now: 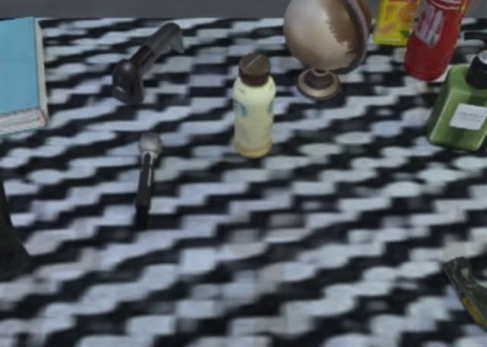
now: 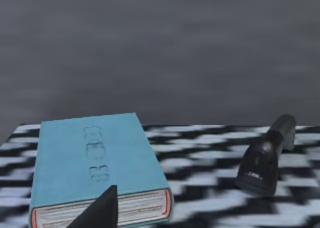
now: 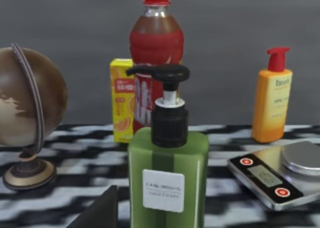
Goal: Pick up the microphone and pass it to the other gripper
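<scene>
Black slim microphone [image 1: 145, 181] with rounded mesh head lies flat on zigzag cloth [image 1: 319, 233]; both grippers' openings: cannot tell.

green pump bottle [image 3: 168, 180] – globe [image 3: 27, 113], scale [image 3: 277, 175]

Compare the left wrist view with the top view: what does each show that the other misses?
Only the left wrist view shows the blue book's embossed cover. Only the top view shows the microphone lying flat, the cream bottle, the globe and the green pump bottle. Both show the book, the black scanner and the checkered tabletop.
</scene>
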Robot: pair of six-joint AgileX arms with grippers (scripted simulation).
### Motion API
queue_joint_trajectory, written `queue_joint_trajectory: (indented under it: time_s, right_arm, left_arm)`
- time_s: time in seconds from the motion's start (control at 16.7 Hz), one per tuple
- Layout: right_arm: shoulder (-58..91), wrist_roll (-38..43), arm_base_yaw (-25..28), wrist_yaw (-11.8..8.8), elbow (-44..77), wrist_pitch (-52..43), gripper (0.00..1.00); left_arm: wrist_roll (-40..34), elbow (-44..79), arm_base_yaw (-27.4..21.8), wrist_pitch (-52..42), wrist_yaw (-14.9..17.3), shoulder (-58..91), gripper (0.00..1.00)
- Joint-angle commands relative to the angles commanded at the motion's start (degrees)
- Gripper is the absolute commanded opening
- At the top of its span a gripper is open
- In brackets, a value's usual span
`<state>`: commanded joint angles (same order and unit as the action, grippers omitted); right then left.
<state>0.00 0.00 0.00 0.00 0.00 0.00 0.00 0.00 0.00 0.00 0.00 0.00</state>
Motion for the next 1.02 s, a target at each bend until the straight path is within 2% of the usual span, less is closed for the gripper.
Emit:
queue_joint_trajectory:
  time_s: [0.24,0.48,1.02]
  right_arm:
    - [0.0,0.0,0.0,0.0,0.0,0.0,1.00]
    - [0.0,0.0,0.0,0.0,0.0,0.0,1.00]
    - [0.0,0.0,0.0,0.0,0.0,0.0,1.00]
  left_arm:
    - [-0.4,1.6,-0.5,-1.3,0.1,1.8,1.00]
    - [-2.4,10.5,-3.0,-8.3,0.1,12.6,1.00]
    - [-10.6,47.3,-11.5,-31.4,-0.3,63.6,1.00]
